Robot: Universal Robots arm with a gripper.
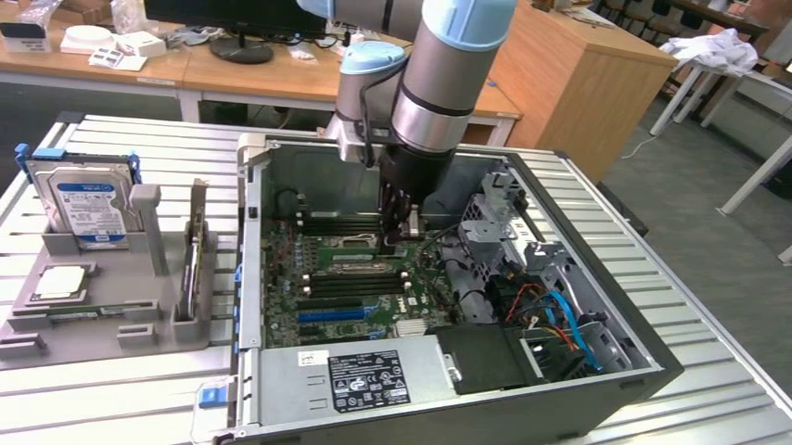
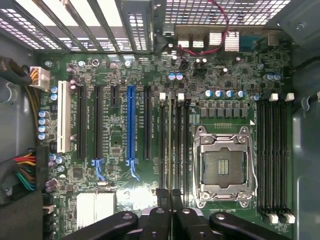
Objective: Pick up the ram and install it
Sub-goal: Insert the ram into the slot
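wrist view: the black two-fingered claw (image 2: 170,214) is clamped on the long, thin green ram stick (image 2: 170,150), seen edge-on, poised over the black memory slots just beside the empty silver processor socket (image 2: 222,167) on the green motherboard (image 2: 125,192). my worry is alignment: if the stick is tilted or off the slot line, pressing could jam it against a slot wall or latch, or make it slip in the grip. counted: one ram held, one socket, one blue slot (image 2: 131,122), one white slot (image 2: 61,117), and one silver blue-labelled hard drive (image 1: 84,199) in the grey tray (image 1: 111,311) on the counter (image 1: 124,399).
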